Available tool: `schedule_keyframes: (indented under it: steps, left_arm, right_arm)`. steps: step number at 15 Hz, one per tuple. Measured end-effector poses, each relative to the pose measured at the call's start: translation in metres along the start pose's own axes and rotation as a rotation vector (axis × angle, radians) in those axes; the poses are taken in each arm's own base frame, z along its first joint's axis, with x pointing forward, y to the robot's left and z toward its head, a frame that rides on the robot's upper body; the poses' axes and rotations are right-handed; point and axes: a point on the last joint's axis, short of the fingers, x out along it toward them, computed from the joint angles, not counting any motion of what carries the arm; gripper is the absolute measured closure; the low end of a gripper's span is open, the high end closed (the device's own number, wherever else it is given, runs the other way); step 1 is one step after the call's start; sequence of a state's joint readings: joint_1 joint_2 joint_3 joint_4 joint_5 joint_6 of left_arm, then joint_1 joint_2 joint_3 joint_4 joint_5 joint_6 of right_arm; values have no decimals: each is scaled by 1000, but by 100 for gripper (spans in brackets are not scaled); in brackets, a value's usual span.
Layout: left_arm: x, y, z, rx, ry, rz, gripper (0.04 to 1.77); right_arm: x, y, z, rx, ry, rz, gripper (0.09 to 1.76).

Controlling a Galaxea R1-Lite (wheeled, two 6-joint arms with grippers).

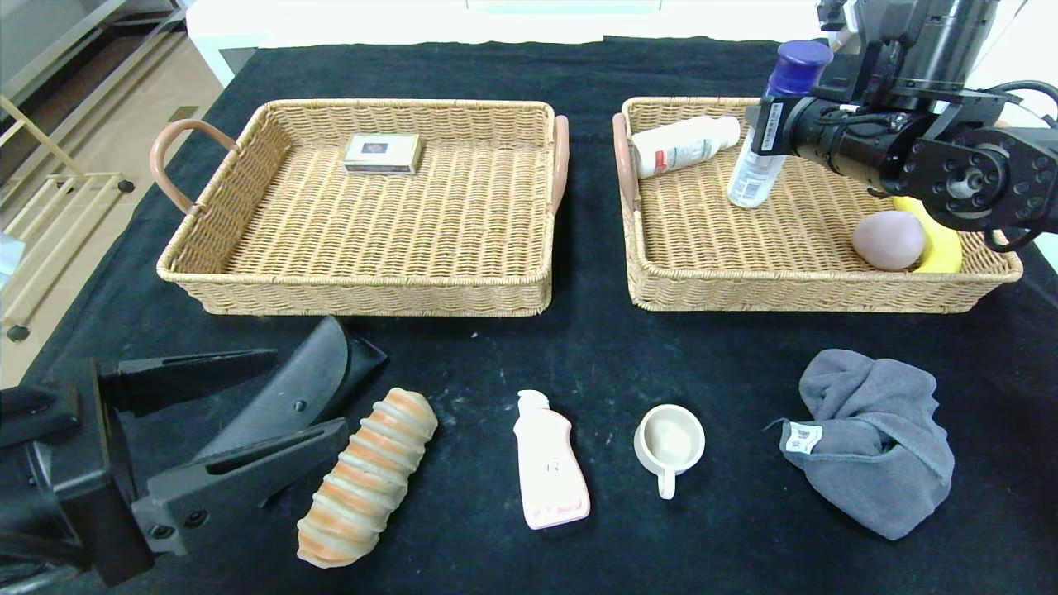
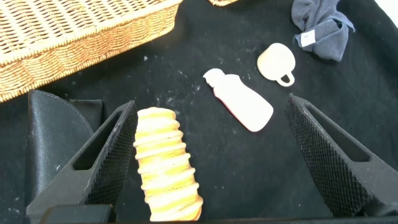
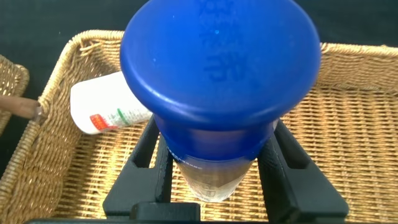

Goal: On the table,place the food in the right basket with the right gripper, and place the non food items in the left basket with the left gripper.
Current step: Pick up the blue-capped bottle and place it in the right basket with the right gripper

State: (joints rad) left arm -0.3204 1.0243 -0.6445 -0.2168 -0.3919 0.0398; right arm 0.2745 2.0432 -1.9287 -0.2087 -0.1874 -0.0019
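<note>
Head view: the right gripper [image 1: 764, 136] pinches a clear bottle [image 1: 756, 169] with a blue cap [image 1: 798, 66], held upright over the right basket [image 1: 744, 285] near the table's far right corner.
A white bottle [image 1: 684, 145], a pink egg [image 1: 888, 240] and a banana [image 1: 938, 244] lie in that basket. The left gripper [image 1: 248, 413], fingers spread, hangs at the near left edge beside a striped bread roll [image 1: 368, 479].

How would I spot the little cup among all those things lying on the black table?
Start at the right wicker basket and come toward the robot onto the black tablecloth. There, between the pink flat bottle and the crumpled grey towel, stands the small cream cup, the only round, open-topped item, its handle pointing toward the robot.
</note>
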Motion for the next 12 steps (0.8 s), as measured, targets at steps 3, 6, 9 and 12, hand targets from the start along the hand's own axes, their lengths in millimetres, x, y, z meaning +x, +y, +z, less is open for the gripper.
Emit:
schedule_keyframes:
  steps: [3, 6, 9, 12]
  left_arm:
    - [0, 0, 0, 0, 0, 2, 9]
    - [0, 1, 0, -1, -1, 6, 9]
    - [0, 1, 0, -1, 0, 6, 9]
    - [0, 1, 0, 3, 1, 6, 9]
  right_arm:
    - [-3, 5, 4, 14, -12, 12, 75]
    - [-10, 10, 11, 19, -19, 26, 55]
    - [-21, 10, 13, 13, 15, 29, 42]
    - [-48, 12, 10, -1, 89, 52, 34]
